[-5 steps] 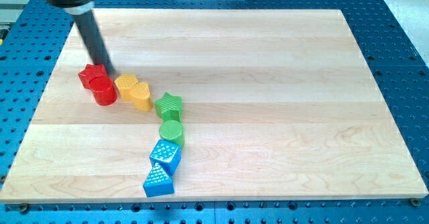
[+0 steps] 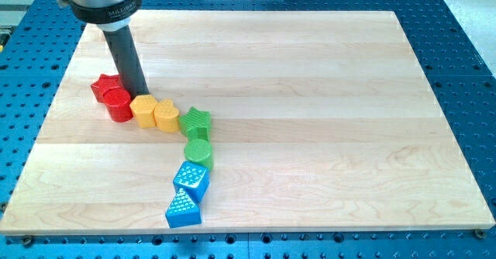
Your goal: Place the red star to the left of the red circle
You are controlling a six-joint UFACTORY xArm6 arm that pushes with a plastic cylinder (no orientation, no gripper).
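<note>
My tip (image 2: 138, 93) is a bare rod that grips nothing, resting on the desk (image 2: 310, 96) just right of the red circle (image 2: 118, 105), with the orange block (image 2: 142, 110) just below it. The red star (image 2: 105, 86) lies further left, touching the circle's upper-left side. Yellow (image 2: 166, 113), green (image 2: 195, 122) and blue (image 2: 191, 180) blocks trail away down-right. I judge the star wants a gentle nudge downward from above, without disturbing the circle

Red star block (image 2: 101, 84) touching red circle block (image 2: 118, 105) at its upper left; my tip (image 2: 139, 93) just right of both, above orange block (image 2: 142, 110)
</note>
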